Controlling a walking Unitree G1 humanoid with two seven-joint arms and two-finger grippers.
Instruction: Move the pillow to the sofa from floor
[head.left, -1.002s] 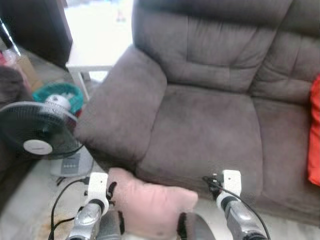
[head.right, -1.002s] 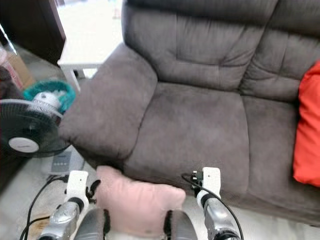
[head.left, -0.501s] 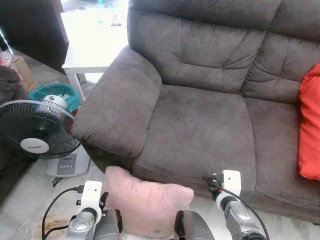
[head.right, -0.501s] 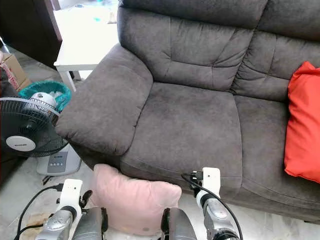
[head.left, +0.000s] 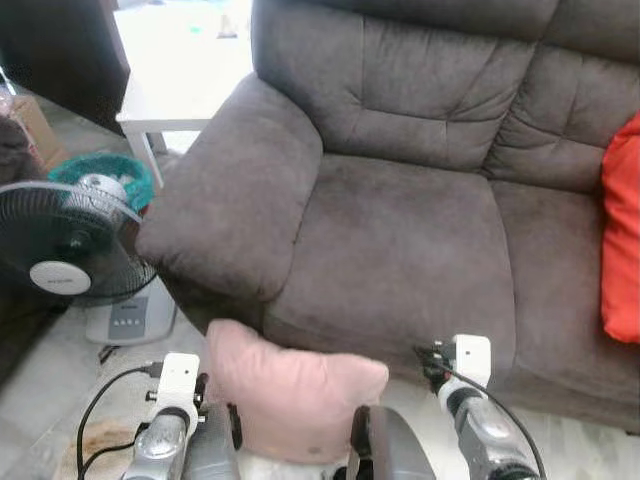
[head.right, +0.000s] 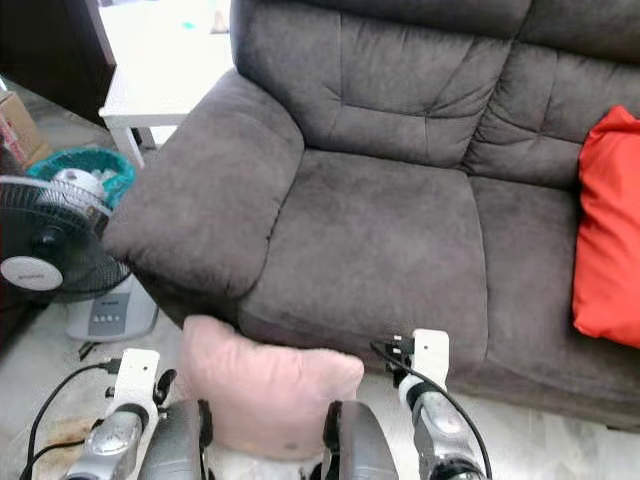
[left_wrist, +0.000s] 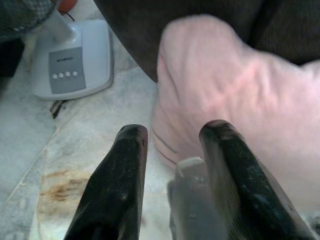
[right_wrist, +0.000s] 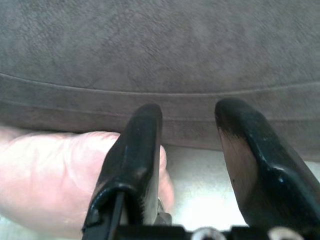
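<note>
pink pillow (head.left: 295, 400) low in front of sofa (head.left: 400, 250), squeezed between both arms; left claw (left_wrist: 172, 150) fingers apart beside pillow edge; right claw (right_wrist: 187, 145) fingers apart, holding nothing; step: squeezing; next: lift, push forward onto seat; teal basket (head.left: 105, 172) behind fan, inside unclear

Red cushion (head.right: 607, 232) cut off at the edge — pink pillow's (head.left: 292, 393) lower part behind the grippers

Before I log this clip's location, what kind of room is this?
Likely a home living room: a dark grey fabric sofa, a standing electric fan, and a white side table.
</note>
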